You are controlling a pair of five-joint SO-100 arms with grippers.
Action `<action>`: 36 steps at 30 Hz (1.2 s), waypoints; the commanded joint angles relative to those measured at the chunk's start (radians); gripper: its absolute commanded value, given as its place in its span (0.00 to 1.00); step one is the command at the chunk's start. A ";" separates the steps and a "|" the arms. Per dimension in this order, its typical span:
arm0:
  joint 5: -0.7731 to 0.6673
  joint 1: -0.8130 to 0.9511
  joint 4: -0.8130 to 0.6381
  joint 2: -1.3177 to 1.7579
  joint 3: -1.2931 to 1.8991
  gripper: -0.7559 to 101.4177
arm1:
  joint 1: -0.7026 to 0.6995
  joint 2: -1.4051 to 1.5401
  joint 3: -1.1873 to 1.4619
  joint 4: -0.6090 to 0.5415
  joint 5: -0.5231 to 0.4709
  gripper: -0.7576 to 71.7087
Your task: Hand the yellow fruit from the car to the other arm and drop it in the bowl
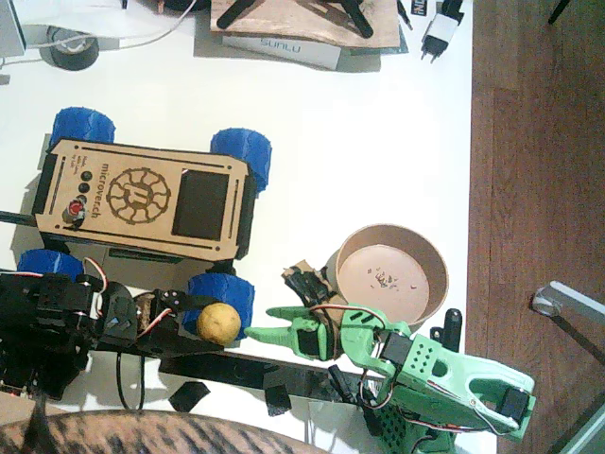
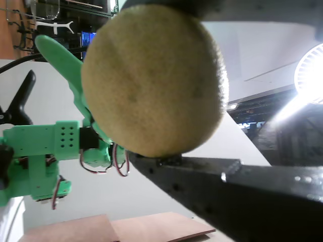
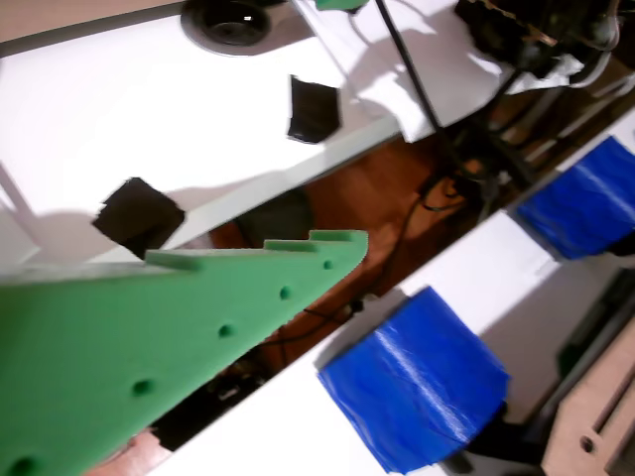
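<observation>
Handover pending: left claw [image 1: 203, 331] pinching yellow fruit [image 1: 218, 323], off the car [image 1: 142, 197].
Green right claw [image 1: 269, 333] just beside it, spread unclear; transfer and bowl [image 1: 391, 272] drop remaining.

- White tabletop [image 1: 340, 123], wood floor [image 1: 539, 142] to its right.
- On it: light-wood laser-cut car w/ blue wheels [image 1: 142, 199], round tan bowl [image 1: 392, 274] nr right edge, black tape roll [image 1: 71, 47] top-left, SUNLU cardboard box [image 1: 293, 43].
</observation>
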 commanded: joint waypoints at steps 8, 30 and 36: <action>-0.014 0.002 -0.003 0.034 -0.011 0.01 | 0.012 0.028 -0.087 -0.069 -0.040 0.33; -0.014 0.002 -0.003 0.025 -0.011 0.01 | 0.083 -0.170 -0.215 -0.192 -0.038 0.36; -0.014 0.002 0.000 0.023 -0.011 0.01 | 0.081 -0.190 -0.224 -0.229 -0.038 0.36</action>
